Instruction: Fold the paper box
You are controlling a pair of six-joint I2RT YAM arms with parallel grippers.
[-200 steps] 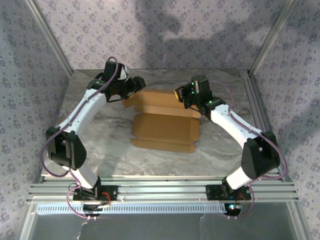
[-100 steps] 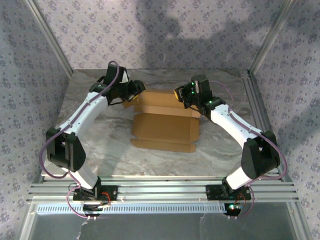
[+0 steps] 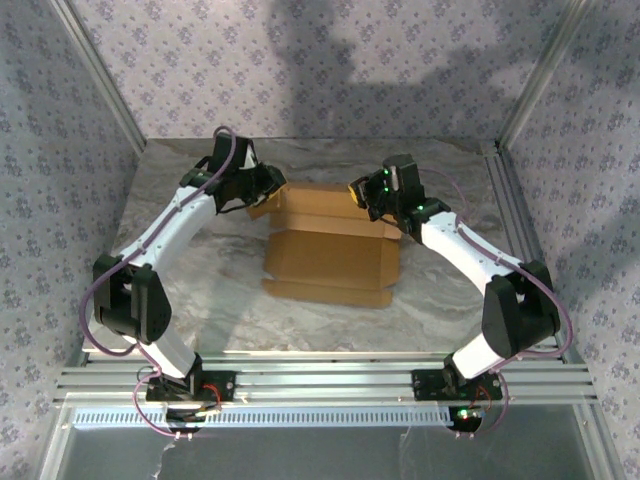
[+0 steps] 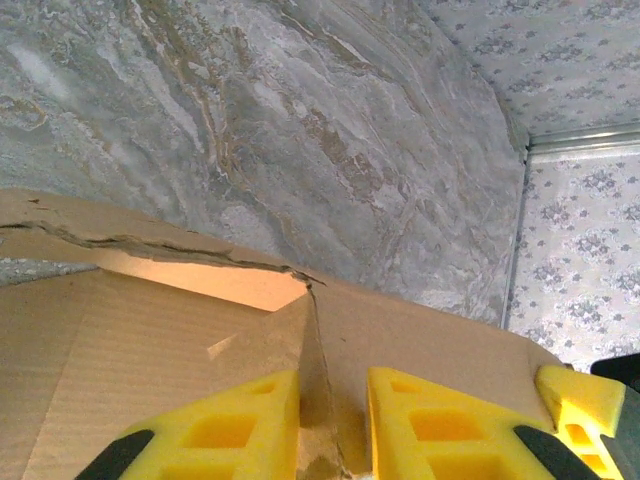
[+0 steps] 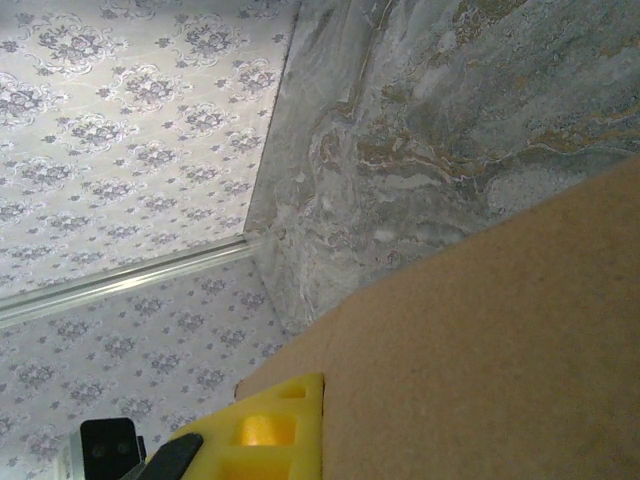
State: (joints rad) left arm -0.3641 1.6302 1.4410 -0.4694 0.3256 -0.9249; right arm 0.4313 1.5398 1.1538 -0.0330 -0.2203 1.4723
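Top view: paper box (image 3: 330, 250) lies centre, left gripper (image 3: 268, 190) and right gripper (image 3: 362, 196) at its far corners, likely to lift flaps. Left wrist: fingers (image 4: 235, 425) stand apart around a creased flap. Right wrist: finger (image 5: 265, 425) clenched on a panel, probably steadying.

Top view: box (image 3: 330, 240) far corners hidden under left jaws and right jaws; gaps between them too small to read.
Left wrist view: box cut by left and bottom edges; left pads (image 4: 240, 425) cropped at bottom edge, flap between them; yellow block (image 4: 578, 405) at lower right cropped, owner could not be told.
Right wrist view: box cut by right and bottom edges; right pad (image 5: 265, 430) cropped at bottom edge, its partner hidden behind cardboard.
Counter (image 3: 200, 290) under box hidden.
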